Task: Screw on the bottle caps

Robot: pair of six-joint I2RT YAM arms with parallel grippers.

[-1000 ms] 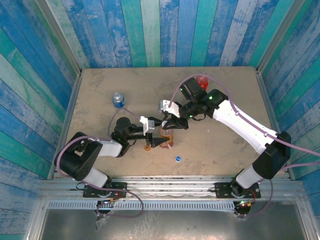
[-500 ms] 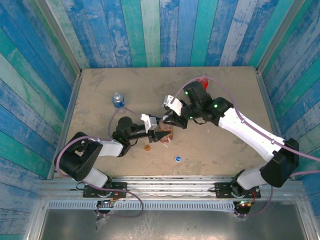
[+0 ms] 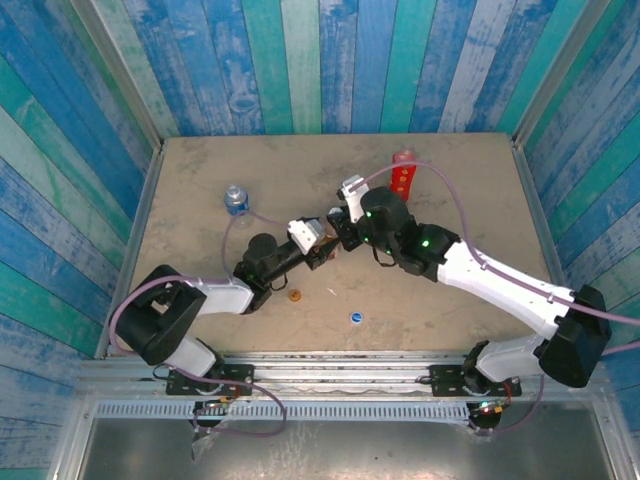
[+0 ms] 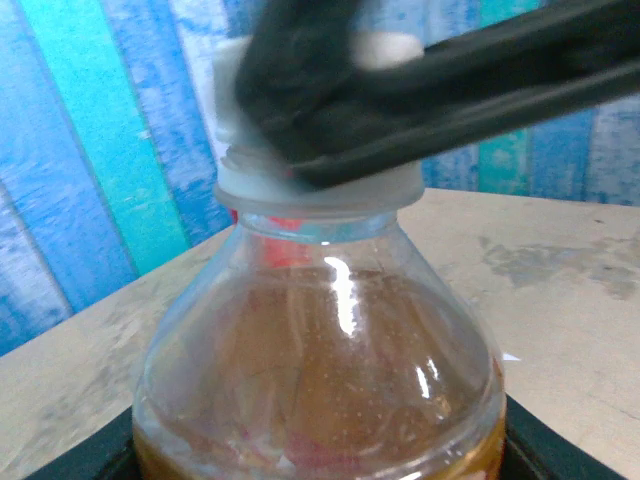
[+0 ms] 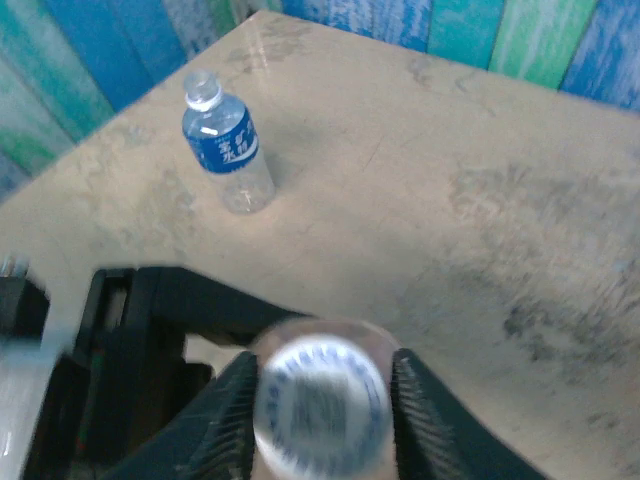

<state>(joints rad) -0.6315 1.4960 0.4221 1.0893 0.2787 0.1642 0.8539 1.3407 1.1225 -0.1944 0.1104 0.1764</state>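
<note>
Tabletop [image 3: 480,200]: tea bottle [image 4: 320,380] mid-frame, clamped by left gripper [image 3: 322,250]. Red bottle [image 3: 403,175] upper right, blue-label bottle [image 3: 235,198] upper left, likely both uncapped. Right gripper [image 5: 322,395] flanks white cap [image 5: 320,415] on tea bottle; grip unclear. Orange cap [image 3: 295,294], blue cap [image 3: 356,318] loose, lower centre.

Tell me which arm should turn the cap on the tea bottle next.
Right. The right pincer sits over the tea bottle, fingers flanking the white cap, ready to twist. The left pincer grips the bottle's body lower down, so it likely serves best holding it steady.
</note>
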